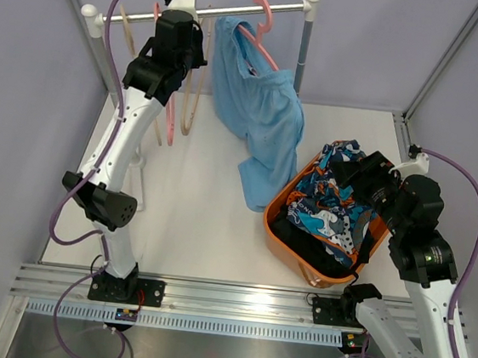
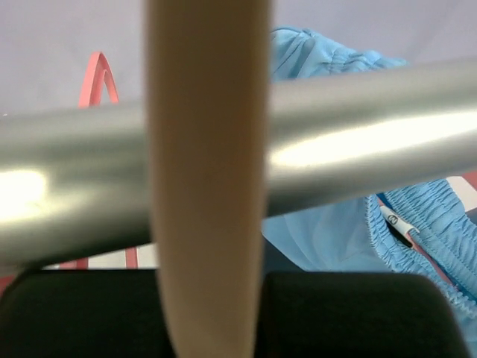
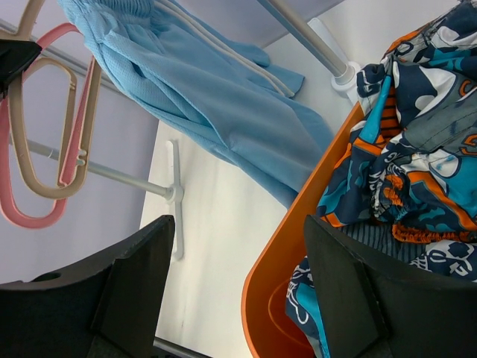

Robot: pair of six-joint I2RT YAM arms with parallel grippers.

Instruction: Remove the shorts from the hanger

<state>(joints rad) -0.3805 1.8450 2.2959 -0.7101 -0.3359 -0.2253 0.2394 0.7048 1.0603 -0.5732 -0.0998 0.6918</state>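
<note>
The plain light blue shorts hang from a pink hanger on the rail, and their lower end droops to the orange basket's rim. They also show in the left wrist view and the right wrist view. The patterned shorts lie in the basket on darker fabric. My left gripper is up at the rail, shut on a beige hanger that sits between its fingers. My right gripper is open and empty over the basket's edge.
The silver rail crosses just in front of the left fingers. Empty beige and pink hangers hang at the rail's left end. The rack's post stands at the back right and its foot lies on the table.
</note>
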